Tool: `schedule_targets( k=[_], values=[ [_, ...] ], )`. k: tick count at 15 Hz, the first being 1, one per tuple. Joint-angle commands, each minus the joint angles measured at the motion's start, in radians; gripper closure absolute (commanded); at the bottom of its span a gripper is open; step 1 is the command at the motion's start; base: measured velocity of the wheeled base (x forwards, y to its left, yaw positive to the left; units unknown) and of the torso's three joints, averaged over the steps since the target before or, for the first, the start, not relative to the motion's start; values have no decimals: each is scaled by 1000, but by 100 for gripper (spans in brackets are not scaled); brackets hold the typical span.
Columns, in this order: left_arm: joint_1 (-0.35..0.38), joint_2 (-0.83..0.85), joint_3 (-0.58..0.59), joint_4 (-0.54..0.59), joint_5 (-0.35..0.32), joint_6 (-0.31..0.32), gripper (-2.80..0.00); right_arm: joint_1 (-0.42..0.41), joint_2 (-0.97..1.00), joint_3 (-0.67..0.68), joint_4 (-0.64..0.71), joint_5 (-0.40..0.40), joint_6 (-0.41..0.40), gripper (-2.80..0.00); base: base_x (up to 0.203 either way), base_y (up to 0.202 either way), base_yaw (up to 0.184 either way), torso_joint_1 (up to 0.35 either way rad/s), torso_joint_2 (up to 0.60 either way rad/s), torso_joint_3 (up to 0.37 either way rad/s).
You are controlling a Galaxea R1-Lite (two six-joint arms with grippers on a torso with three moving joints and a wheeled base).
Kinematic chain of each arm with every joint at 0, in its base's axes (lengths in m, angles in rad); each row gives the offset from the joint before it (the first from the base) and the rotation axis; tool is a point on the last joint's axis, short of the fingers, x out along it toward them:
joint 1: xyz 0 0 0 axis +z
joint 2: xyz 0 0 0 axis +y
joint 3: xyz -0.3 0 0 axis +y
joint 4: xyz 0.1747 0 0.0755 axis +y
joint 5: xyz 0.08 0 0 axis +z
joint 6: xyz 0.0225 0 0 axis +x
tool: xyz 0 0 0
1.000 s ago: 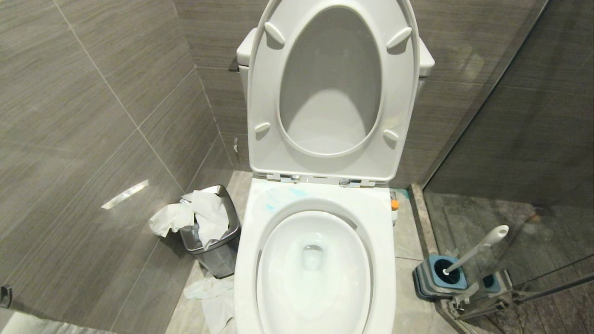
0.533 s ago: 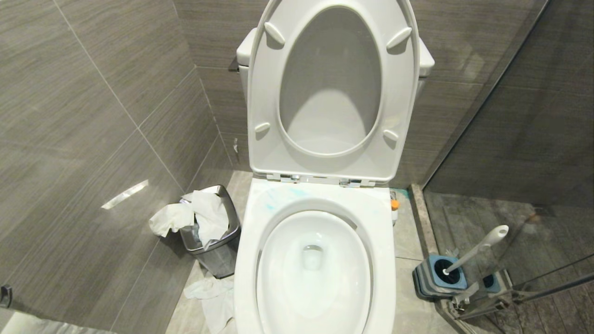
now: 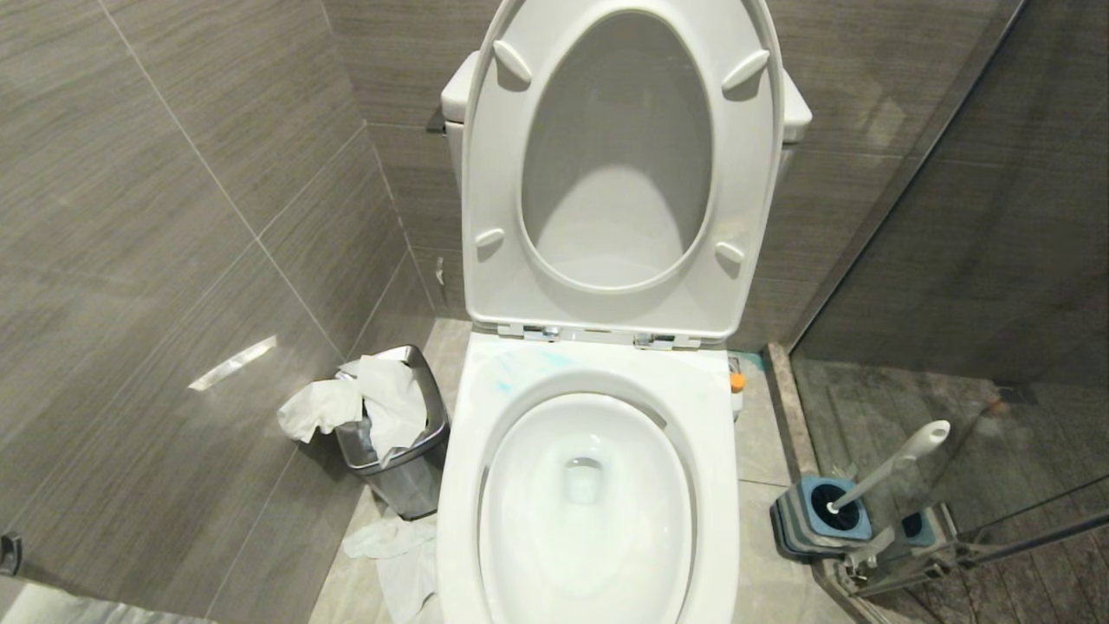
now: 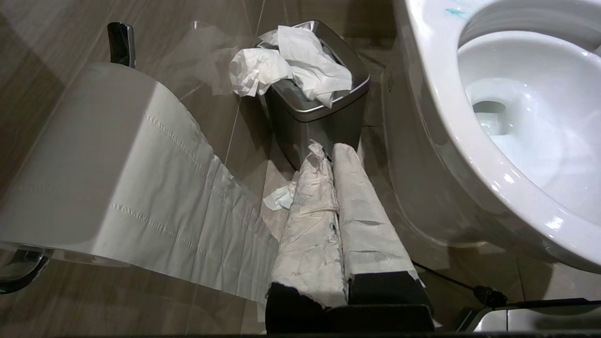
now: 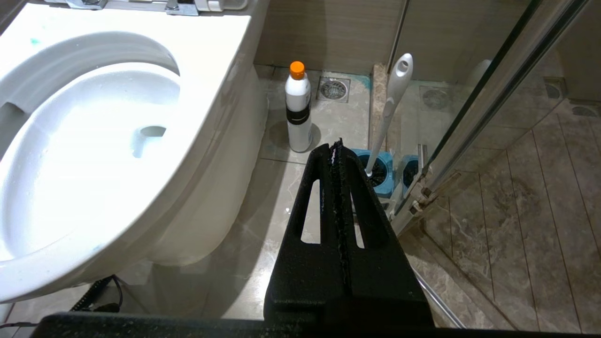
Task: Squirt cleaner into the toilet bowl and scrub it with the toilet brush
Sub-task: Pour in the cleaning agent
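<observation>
Nothing has moved since the earlier frame: both arms idle, each tool pressed together and empty.

Left tool hangs by the bin; right tool points at the toilet brush, which stands tilted in its holder right of the toilet bowl. Likely light, stiff, and slick; best gripped mid-handle. A bottle stands beside the bowl.

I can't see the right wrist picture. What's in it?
The shut black right tool hangs over the floor beside the white toilet bowl. Past it stand an orange-capped bottle and the toilet brush in its blue holder.
</observation>
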Motion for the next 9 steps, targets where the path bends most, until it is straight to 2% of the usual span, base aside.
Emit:
schedule_targets(
  k=[1, 9],
  values=[
    [0, 1, 0, 0, 0, 0, 0, 0, 0, 0, 0, 0, -1, 0, 0, 0, 0, -2, 7, -96],
    [0, 1, 0, 0, -3, 9, 0, 0, 0, -1, 1, 0, -2, 0, 0, 0, 0, 2, 3, -183]
  ],
)
